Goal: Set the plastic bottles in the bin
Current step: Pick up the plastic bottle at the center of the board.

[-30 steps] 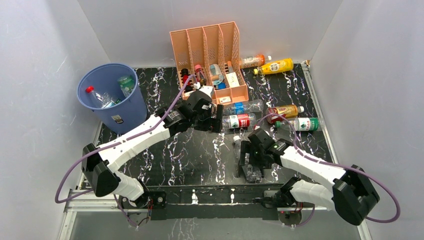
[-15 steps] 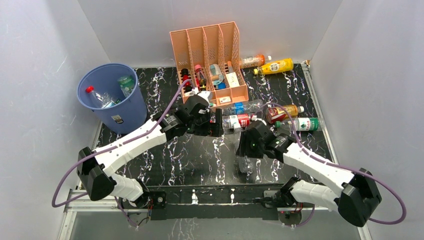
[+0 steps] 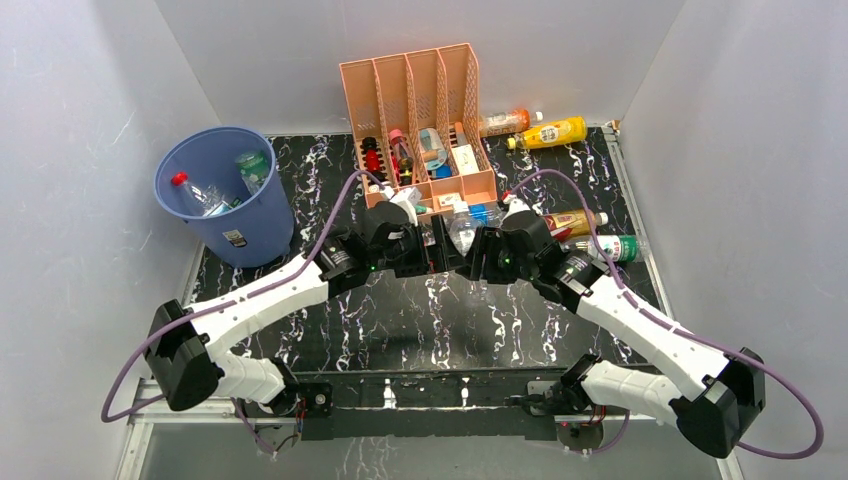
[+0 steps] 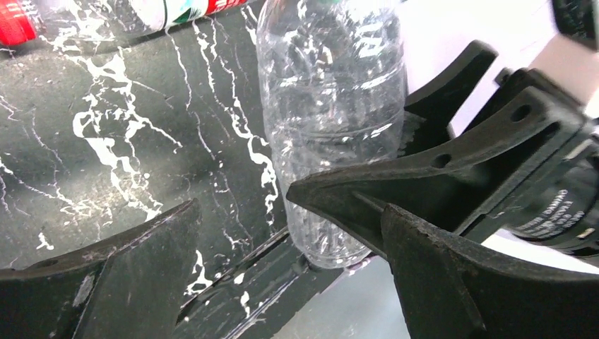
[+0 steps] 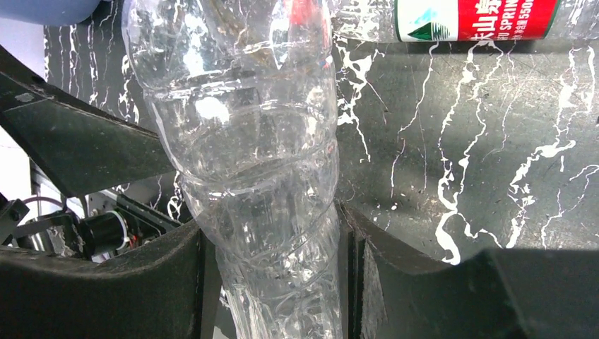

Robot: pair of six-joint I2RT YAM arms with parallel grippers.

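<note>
Clear thin plastic: the bottle [image 5: 247, 162] looks empty, light and crushable. The right hand [image 5: 272, 254] clamps its ribbed waist, probably the firmest hold. The left hand [image 3: 433, 252] is spread open.

Robot lab cell: plain white walls [image 3: 90, 90] box a marbled table [image 3: 410, 315].

table [image 3: 400, 320]: black marble-look top, white veins | far left: blue bin [image 3: 250, 228] stands on it | back centre: peach rack [image 3: 415, 100] | back right: orange bottle [image 3: 505, 121], yellow bottle [image 3: 555, 131], lying down | right: red-labelled brown bottle [image 3: 578, 220], green-labelled bottle [image 3: 618, 248], both on their sides
</note>
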